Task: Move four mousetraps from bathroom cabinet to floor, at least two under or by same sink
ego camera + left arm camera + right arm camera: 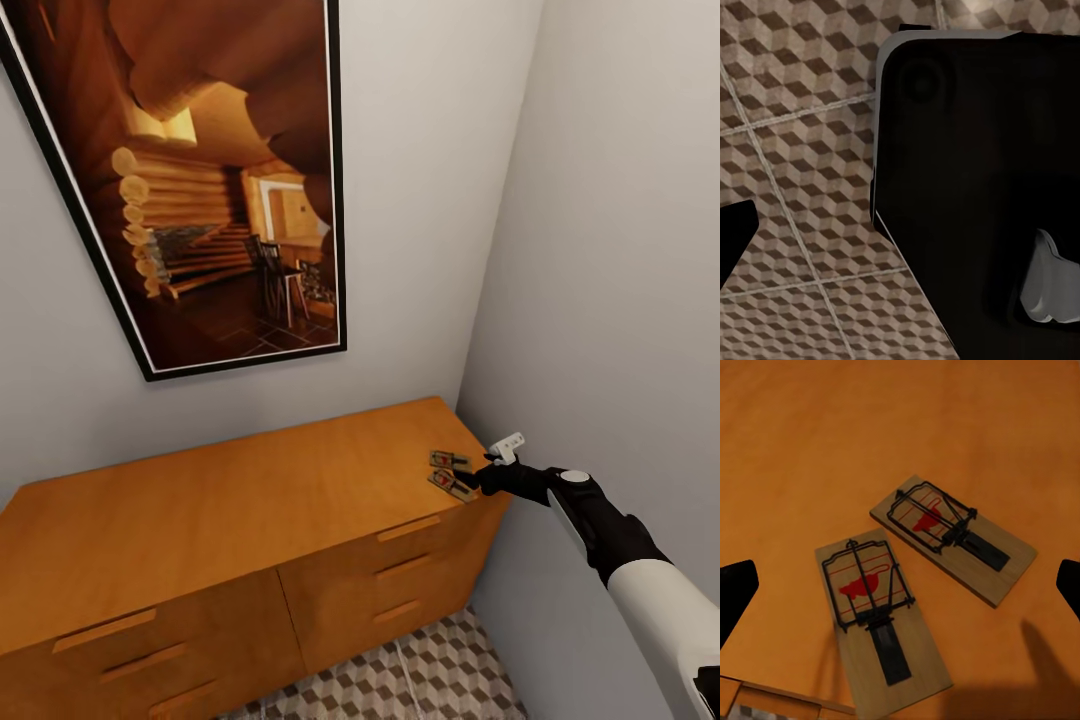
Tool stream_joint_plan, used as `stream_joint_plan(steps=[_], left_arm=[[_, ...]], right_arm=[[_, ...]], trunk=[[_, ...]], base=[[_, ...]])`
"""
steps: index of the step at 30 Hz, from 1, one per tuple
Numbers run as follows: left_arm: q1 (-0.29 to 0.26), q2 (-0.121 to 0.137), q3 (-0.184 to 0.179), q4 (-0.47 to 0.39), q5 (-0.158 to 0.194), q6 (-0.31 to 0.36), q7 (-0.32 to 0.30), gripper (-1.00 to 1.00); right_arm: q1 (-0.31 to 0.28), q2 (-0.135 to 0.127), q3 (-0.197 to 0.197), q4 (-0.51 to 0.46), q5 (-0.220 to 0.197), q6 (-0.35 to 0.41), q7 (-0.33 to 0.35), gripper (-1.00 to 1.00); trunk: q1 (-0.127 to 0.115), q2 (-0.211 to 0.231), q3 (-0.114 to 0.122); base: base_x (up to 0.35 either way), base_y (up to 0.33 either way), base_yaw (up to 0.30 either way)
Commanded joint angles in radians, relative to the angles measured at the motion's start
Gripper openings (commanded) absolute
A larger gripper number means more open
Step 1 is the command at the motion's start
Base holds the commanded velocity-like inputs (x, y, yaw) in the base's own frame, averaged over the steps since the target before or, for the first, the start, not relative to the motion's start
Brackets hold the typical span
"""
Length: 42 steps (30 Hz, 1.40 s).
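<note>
Two mousetraps (450, 460) (453, 486) lie side by side on the right end of the orange-brown cabinet (230, 510). In the right wrist view the nearer mousetrap (881, 615) and the farther mousetrap (952, 536) are wooden boards with dark wire and red marks. My right gripper (472, 480) (900, 592) hovers open just above and beside them, with nothing between its fingers. The cabinet drawers are shut. One left fingertip (735, 240) shows at the picture's edge over the bathroom floor (802, 150) (400, 680), holding nothing. The bathroom sink is out of view.
A grey side wall (620, 280) stands right against the cabinet's right end, close to my right arm. A large framed picture (220, 180) hangs on the back wall above the cabinet. A dark part of my own body (975, 187) hangs over the floor in the left wrist view.
</note>
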<state>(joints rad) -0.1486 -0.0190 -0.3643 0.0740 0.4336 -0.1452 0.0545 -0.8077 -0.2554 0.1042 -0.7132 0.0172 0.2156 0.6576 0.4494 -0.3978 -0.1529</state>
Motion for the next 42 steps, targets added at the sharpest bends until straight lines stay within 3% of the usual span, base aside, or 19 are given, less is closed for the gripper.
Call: stream_joint_plan(steps=[1, 42], left_arm=[[-0.002, -0.001, -0.008, 0.004, 0.007, -0.007, 0.001, 1.0], [-0.002, -0.001, -0.008, 0.004, 0.007, -0.007, 0.001, 1.0]], right_arm=[[-0.001, -0.001, 0.002, -0.002, 0.001, 0.005, 0.002, 1.0], [-0.001, -0.001, 0.001, -0.002, 0.003, 0.005, 0.002, 1.0]], trunk=[[0.001, -0.002, -0.003], [0.001, -0.002, -0.058]], base=[[0.0, 0.0, 0.0], [0.0, 0.0, 0.0]])
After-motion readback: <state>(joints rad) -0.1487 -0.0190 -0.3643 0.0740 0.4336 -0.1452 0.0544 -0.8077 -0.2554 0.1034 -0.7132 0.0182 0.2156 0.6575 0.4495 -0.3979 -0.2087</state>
